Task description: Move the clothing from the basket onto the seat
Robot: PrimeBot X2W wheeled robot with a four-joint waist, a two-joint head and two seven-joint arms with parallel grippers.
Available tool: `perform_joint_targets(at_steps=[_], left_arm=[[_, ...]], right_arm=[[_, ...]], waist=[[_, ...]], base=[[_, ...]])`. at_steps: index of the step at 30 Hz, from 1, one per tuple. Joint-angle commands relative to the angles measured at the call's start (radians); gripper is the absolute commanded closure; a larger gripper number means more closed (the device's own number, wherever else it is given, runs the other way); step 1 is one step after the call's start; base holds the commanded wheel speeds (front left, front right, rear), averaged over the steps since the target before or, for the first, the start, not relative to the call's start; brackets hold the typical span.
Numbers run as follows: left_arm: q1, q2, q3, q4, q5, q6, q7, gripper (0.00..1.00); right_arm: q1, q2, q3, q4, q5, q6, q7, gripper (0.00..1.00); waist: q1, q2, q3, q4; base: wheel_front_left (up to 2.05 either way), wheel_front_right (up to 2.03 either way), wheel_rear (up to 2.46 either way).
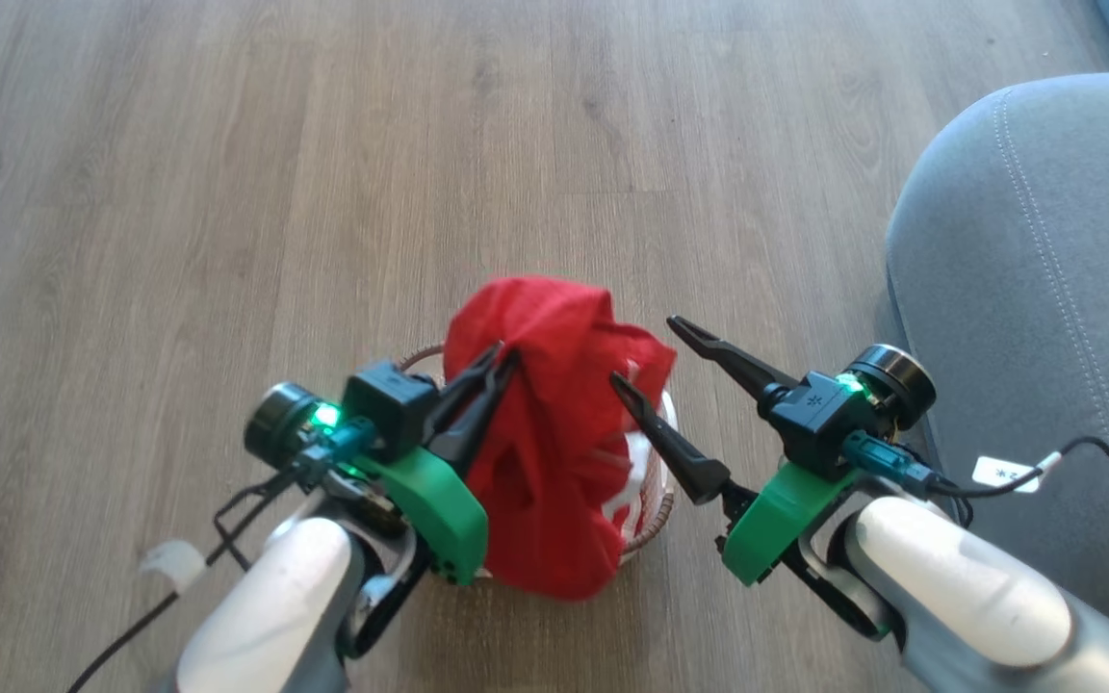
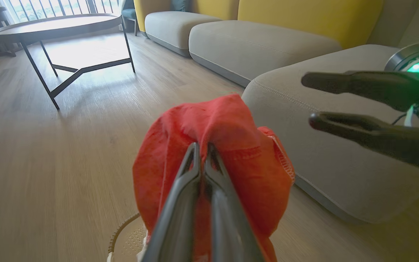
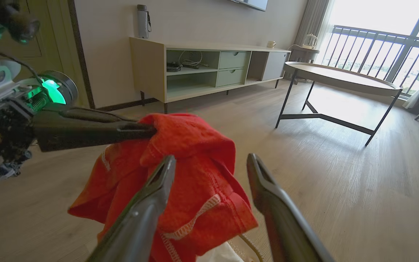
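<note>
- Left gripper (image 1: 504, 354): the fingers are pressed together on a fold of the clothing (image 1: 545, 462), pinching the red fabric near its top. In the left wrist view (image 2: 202, 147) the tips meet at a crease in the cloth.
- Clothing: a red bundle drawn up into a peak at the pinch. It hangs down over the basket (image 1: 420, 358) and hides most of it, and its lower edge drapes past the near rim. A white panel shows low on the bundle's right side.
- Right gripper (image 1: 646, 351): the fingers are spread wide and hold nothing. One tip lies against the right side of the red cloth and the other stands clear of it. In the right wrist view (image 3: 211, 160) the cloth (image 3: 191, 138) sits between and behind the two tips.
- Basket: it stands on the wooden floor (image 1: 227, 192) between the two arms. Part of its brown rim and perforated white inside shows below the cloth in the left wrist view (image 2: 127, 236).
- Seat (image 1: 1026, 241): a grey cushion with pale stitching at the right, just beyond the right gripper, with no clothing on its visible part.
</note>
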Motion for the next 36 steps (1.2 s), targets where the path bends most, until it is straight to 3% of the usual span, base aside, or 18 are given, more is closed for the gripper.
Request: perform_joint_targets(at_steps=[1,13,29,30,31,32,33,34,36], left_arm=[[-0.061,0.003,0.021,-0.044,0.006,-0.004,0.000,1.00],[-0.069,-0.003,-0.112,-0.095,0.006,-0.026,0.013,1.00],[-0.087,0.017,-0.185,-0.115,-0.055,-0.032,0.007,1.00],[-0.087,0.017,-0.187,-0.114,-0.058,-0.032,0.006,1.00],[-0.088,0.017,-0.189,-0.113,-0.061,-0.032,0.005,1.00],[-0.089,0.017,-0.190,-0.113,-0.063,-0.032,0.004,1.00],[-0.089,0.017,-0.190,-0.113,-0.063,-0.032,0.004,1.00],[-0.090,0.016,-0.192,-0.112,-0.064,-0.032,0.004,1.00],[-0.093,0.016,-0.194,-0.110,-0.068,-0.032,0.002,1.00]], right_arm=[[-0.029,-0.010,0.004,-0.020,0.013,0.007,-0.005,0.00],[-0.049,-0.015,0.065,0.008,0.055,0.007,-0.005,0.00],[-0.101,-0.047,0.216,0.052,0.167,0.007,-0.005,0.00],[-0.104,-0.048,0.221,0.053,0.171,0.007,-0.005,0.08],[-0.107,-0.050,0.224,0.052,0.173,0.007,-0.005,0.42],[-0.109,-0.050,0.226,0.051,0.176,0.007,-0.005,0.67],[-0.109,-0.050,0.226,0.051,0.176,0.007,-0.005,0.67],[-0.111,-0.051,0.227,0.050,0.179,0.007,-0.005,0.97],[-0.114,-0.053,0.231,0.048,0.184,0.007,-0.005,1.00]], waist=[[0.0000,0.0000,-0.001,0.002],[0.0000,0.0000,-0.002,0.005],[0.0000,0.0000,-0.008,-0.004],[0.0000,0.0000,-0.008,-0.005],[0.0000,0.0000,-0.008,-0.005],[0.0000,0.0000,-0.006,-0.005],[0.0000,0.0000,-0.006,-0.005],[0.0000,0.0000,-0.005,-0.005],[0.0000,0.0000,-0.003,-0.006]], base=[[0.00,0.00,0.00],[0.00,0.00,0.00],[0.00,0.00,0.00],[0.00,0.00,0.00],[0.00,0.00,0.00],[0.00,0.00,0.00],[0.00,0.00,0.00],[0.00,0.00,0.00],[0.00,0.00,0.00]])
